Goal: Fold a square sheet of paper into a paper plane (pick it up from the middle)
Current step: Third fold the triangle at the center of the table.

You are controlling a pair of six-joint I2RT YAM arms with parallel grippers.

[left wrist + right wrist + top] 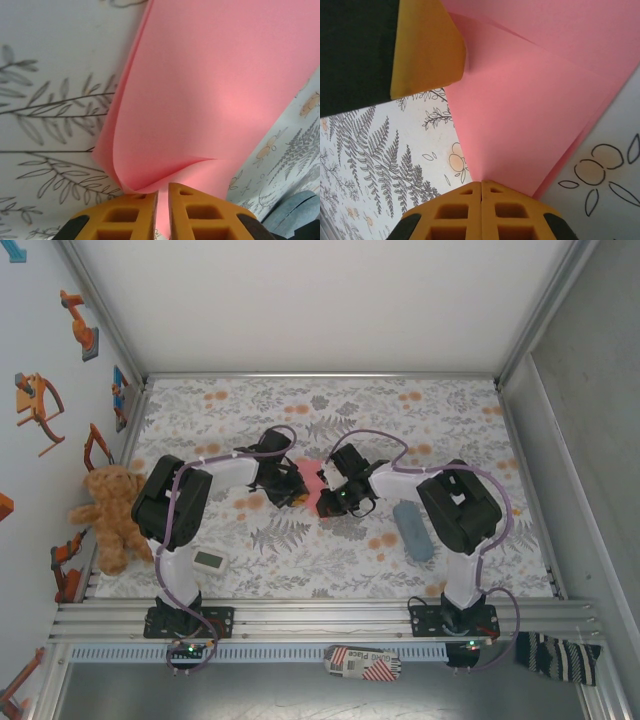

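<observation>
The square sheet of paper is salmon pink and sits lifted between my two grippers at the middle of the table. In the left wrist view the sheet of paper curls over in a soft fold, and its lower edge runs into the narrow slit of my left gripper, which is slightly open. In the right wrist view the sheet of paper narrows to a wedge that ends in my right gripper, whose jaws are pressed together on it. From above, the left gripper and the right gripper nearly touch.
A grey-blue oblong pouch lies right of the grippers on the flowered cloth. A teddy bear sits at the left edge. A small white device lies by the left arm's base. The other gripper's yellow finger is close above the sheet.
</observation>
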